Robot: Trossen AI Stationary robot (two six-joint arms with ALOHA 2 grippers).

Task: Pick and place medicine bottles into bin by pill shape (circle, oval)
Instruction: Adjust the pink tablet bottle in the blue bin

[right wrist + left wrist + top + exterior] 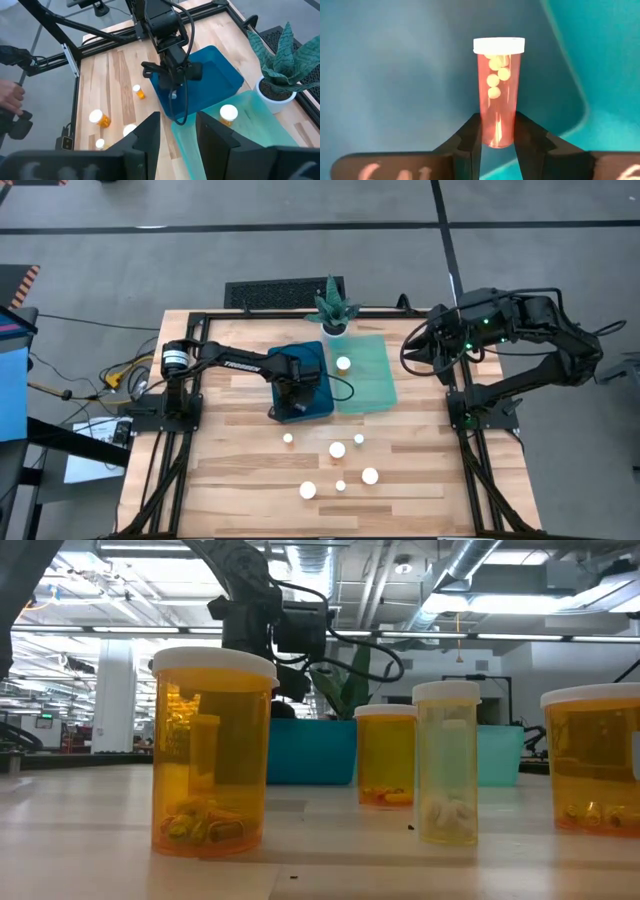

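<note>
The left gripper (497, 137) hangs over the blue bin (318, 402), pinching a pill bottle (498, 90) of round pills; the right gripper (177, 135) waits spread at the table's (230, 470) right edge, empty

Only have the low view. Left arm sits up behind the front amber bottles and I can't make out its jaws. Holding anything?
Observer: Yes. In the left wrist view the left gripper has its jaws shut on a small amber plastic bottle with a white cap.
Operator: Pill shape inside?
Observer: Round pale pills.
Operator: Over which bin?
Observer: The high view puts it above the dark blue plastic bin, not the light teal one.
</note>
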